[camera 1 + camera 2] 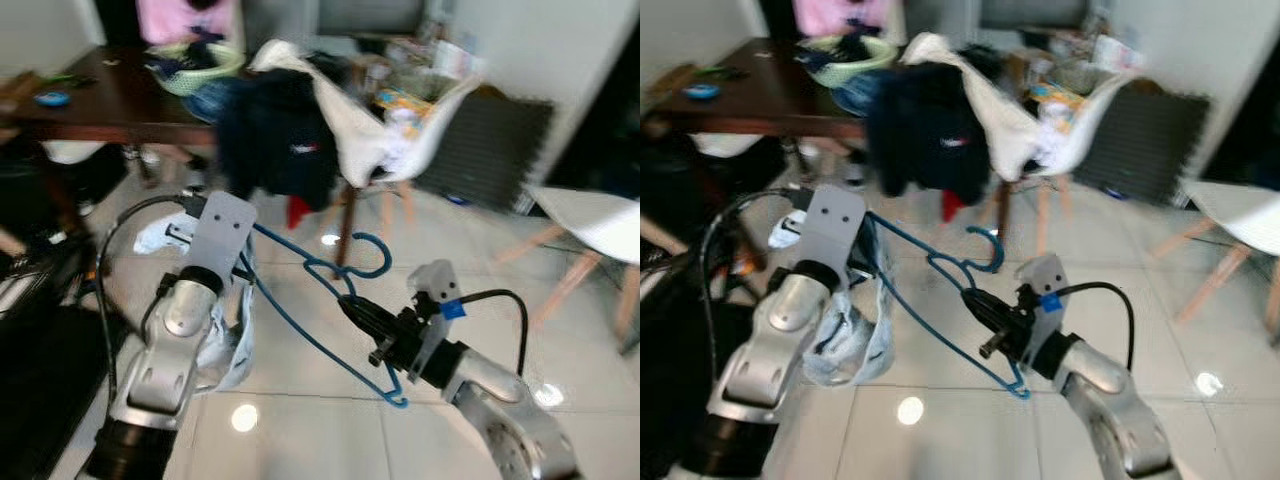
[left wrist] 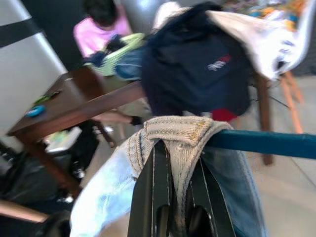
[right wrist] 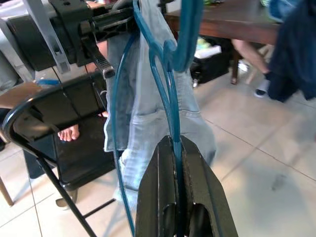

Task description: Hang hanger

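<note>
The thin blue wire hanger (image 1: 330, 300) hangs in the air above the pale tiled floor (image 1: 300, 400), between both arms. The right gripper (image 3: 176, 148) is clenched on its shoulder by the hook; the left gripper (image 2: 170, 163) grasps the waistband of light-blue denim jeans (image 2: 113, 187) draped over it.

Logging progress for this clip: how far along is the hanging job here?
Done: the light jeans are already draped on the blue hanger. In hand: the right gripper is shut on the hanger's wire, and the left gripper pinches the jeans waistband by the bar. Left: hooking the hanger up; I see no rail yet.
</note>
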Robot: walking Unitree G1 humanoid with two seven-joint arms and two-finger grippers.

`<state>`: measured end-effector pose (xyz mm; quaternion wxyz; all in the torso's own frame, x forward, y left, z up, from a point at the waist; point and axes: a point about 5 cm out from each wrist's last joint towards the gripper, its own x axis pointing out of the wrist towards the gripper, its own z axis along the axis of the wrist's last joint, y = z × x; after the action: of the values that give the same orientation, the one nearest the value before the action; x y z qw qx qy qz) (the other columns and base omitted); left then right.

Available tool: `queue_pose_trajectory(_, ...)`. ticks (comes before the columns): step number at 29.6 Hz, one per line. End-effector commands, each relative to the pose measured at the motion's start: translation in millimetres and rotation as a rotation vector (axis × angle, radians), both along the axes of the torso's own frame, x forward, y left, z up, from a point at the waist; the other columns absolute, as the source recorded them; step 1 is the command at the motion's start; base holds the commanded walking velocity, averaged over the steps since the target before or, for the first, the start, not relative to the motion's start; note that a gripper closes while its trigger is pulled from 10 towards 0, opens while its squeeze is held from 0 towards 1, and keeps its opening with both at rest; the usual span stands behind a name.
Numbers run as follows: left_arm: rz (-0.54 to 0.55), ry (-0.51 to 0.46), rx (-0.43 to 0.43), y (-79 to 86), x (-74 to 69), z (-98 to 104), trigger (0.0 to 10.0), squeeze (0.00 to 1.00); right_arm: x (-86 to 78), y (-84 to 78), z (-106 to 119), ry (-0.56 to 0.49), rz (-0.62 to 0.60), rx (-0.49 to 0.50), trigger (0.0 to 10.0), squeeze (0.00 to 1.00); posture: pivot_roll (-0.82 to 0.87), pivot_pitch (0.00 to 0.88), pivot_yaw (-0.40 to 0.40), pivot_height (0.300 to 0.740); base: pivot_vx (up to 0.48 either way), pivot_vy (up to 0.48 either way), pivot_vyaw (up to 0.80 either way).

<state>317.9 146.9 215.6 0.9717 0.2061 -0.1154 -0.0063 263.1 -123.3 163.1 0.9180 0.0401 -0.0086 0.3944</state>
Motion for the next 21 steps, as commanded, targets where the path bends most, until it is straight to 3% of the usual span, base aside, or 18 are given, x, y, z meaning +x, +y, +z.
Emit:
queue_pose_trajectory(1, 0.014, -0.082, 0.005, 6.0, -0.8, 18.4, 10.0, 0.0, 1.8, -12.9, -3.3, 0.019, -0.076, 0.004, 10.0, 0.0, -0.01, 0.093, -0.037, 0.74, 0.45, 0.0, 0.54)
queue_pose_trajectory(6, -0.007, -0.126, 0.011, 7.1, 0.6, 31.2, 10.0, 0.0, 4.8, -12.0, -0.7, 0.047, -0.103, 0.071, 10.0, 0.0, -0.01, 0.09, -0.042, 0.74, 0.45, 0.0, 0.0)
queue_pose_trajectory(21, -0.036, -0.142, 0.006, 3.6, 1.8, 38.4, 10.0, 0.0, 10.2, -14.4, 4.4, 0.036, -0.15, 0.094, 10.0, 0.0, -0.01, 0.088, -0.043, 0.74, 0.447, 0.0, -0.79)
